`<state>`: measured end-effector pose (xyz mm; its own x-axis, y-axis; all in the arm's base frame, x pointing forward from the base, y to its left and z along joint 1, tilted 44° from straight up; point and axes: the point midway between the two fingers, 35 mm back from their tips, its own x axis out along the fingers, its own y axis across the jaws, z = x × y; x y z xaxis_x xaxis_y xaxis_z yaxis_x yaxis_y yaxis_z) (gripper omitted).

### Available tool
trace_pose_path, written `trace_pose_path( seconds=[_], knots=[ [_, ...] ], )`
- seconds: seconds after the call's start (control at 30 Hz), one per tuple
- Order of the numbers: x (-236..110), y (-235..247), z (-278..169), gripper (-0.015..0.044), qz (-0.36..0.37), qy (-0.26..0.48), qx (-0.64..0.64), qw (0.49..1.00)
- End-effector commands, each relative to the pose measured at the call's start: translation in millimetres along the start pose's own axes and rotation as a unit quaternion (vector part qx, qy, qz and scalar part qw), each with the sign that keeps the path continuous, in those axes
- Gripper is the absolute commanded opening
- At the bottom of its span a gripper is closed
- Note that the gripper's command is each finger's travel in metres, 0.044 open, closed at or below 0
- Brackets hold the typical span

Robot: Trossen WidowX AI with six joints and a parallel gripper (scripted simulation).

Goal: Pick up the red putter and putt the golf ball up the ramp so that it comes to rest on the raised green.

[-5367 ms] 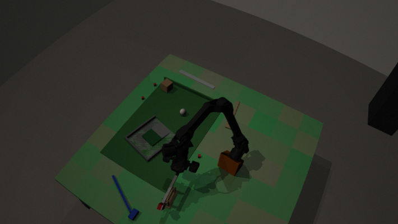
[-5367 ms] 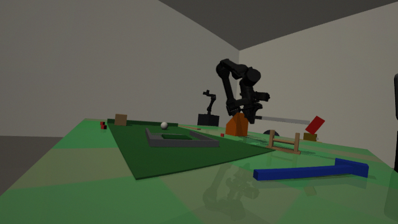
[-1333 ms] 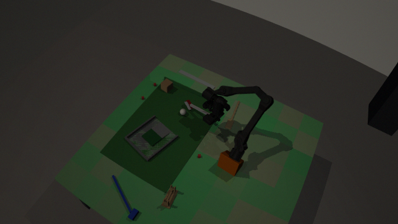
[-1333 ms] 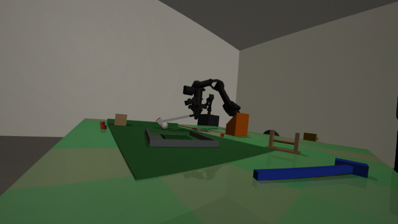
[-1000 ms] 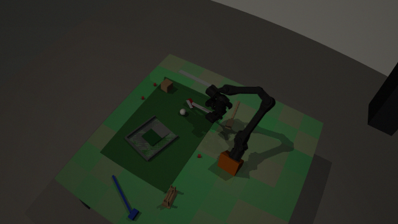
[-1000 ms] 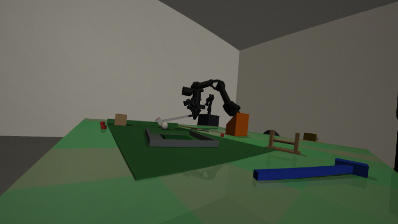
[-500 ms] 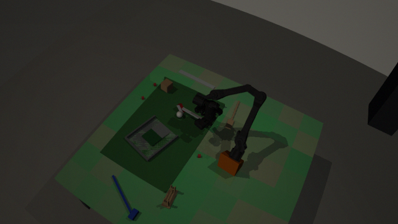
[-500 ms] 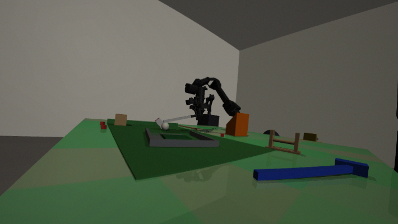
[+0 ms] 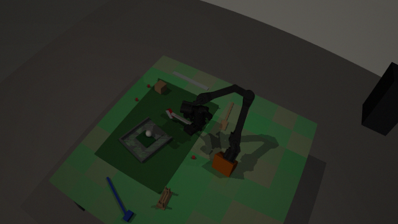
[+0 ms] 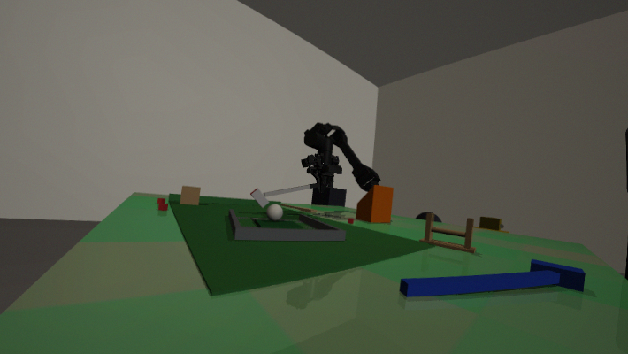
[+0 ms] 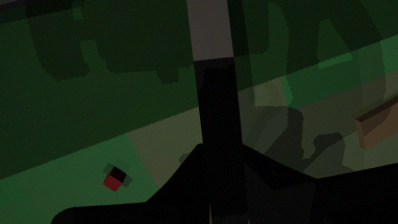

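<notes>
The white golf ball [image 9: 148, 133] [image 10: 274, 211] sits at the back edge of the dark raised green [image 9: 146, 141] [image 10: 283, 224], inside the grey walled frame [image 9: 132, 152] [image 10: 287, 234]. My gripper [image 9: 193, 123] [image 10: 320, 186] [image 11: 216, 149] is shut on the red putter. It holds the putter by the end of its grey shaft [image 9: 180, 118] [image 10: 287, 190] [image 11: 210, 30]. The putter's red-tipped head [image 9: 169, 111] [image 10: 256, 195] hangs above the dark mat [image 9: 126, 157], just behind the frame and clear of the ball. The fingertips are hidden in the wrist view.
A blue putter [image 9: 117, 200] [image 10: 482, 283] and a small wooden fence [image 9: 165, 199] [image 10: 450, 234] lie near the front. A wooden putter [image 9: 227, 115] [image 11: 377, 125], a grey bar [image 9: 190, 80] and a tan cube [image 9: 160, 87] [image 10: 190, 195] lie at the back. The arm stands on an orange base [image 9: 224, 163] [image 10: 376, 203]. Small red cubes [image 9: 193, 157] [image 11: 112, 180] dot the floor.
</notes>
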<state>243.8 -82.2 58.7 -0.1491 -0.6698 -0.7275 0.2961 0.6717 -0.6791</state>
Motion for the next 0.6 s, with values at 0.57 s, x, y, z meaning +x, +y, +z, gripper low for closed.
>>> trace_pose_path(
  seconds=[0.57],
  knots=[
    [-31, 2, 1, 0.0000, 0.001, -0.004, 0.000, 1.000]
  ],
)
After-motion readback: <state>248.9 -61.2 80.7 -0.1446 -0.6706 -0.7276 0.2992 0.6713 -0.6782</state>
